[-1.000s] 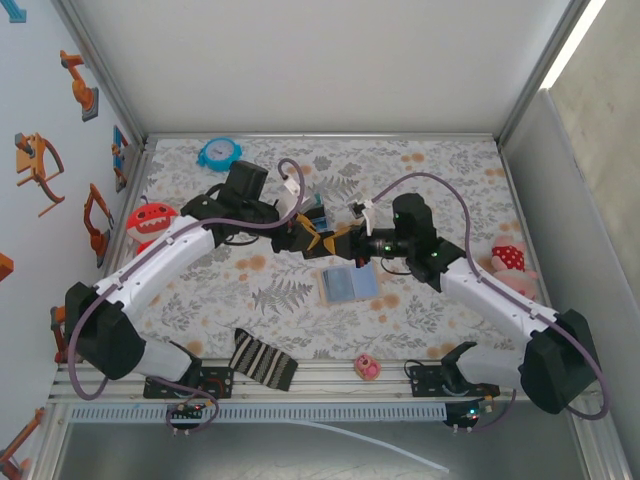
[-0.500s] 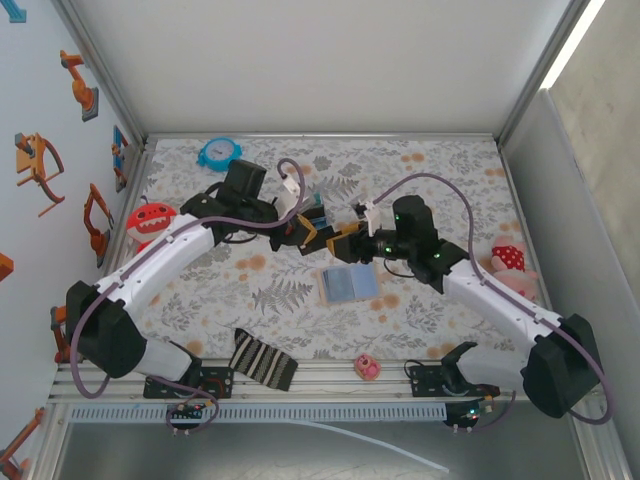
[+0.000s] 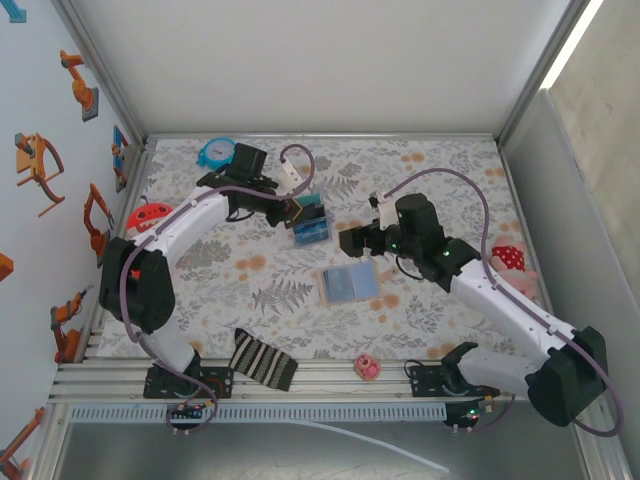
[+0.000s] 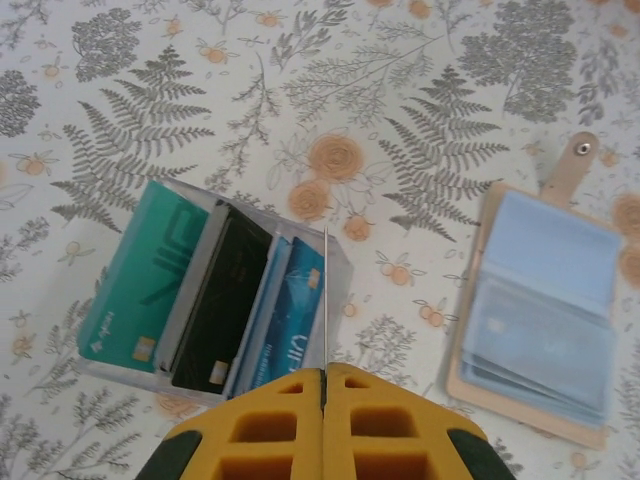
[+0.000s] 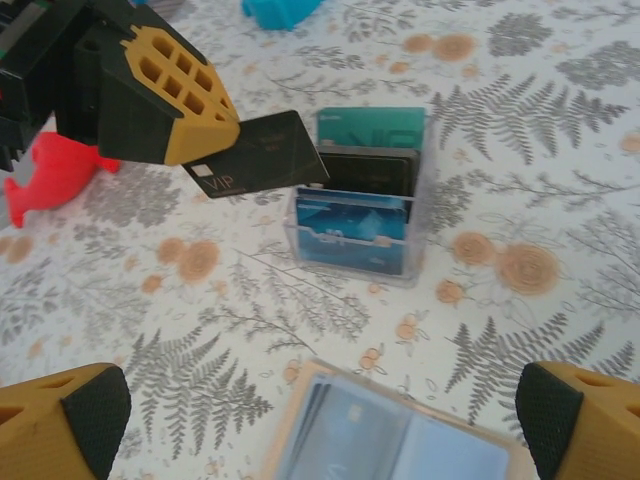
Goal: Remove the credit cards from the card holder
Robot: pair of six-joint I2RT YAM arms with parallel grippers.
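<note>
- Left gripper (image 5: 212,135): yellow jaws pressed together on a black card (image 5: 262,150), pinched by one end. Seen from its own wrist, the card is edge-on, a thin line.
- The card hangs tilted just above a clear card box (image 5: 365,215), not in any slot yet. The box already has a teal card (image 5: 372,125) at the back and a blue card (image 5: 350,230) in front, with a dark one between.
- Right gripper (image 5: 320,420): jaws spread wide, nothing in them, poised over the card holder (image 5: 385,445).
- The card holder lies open on the floral table (image 3: 440,170), pale blue inside facing up, near the box but not touching it. Its pockets seem to hold more cards; too blurred to count.
- Step, as I read it: one card is out and being filed in the box.
- Next: square the card to the dividers, lower it into a free slot and let go. The right gripper must then catch a thin card edge, and the holder may slide.
</note>
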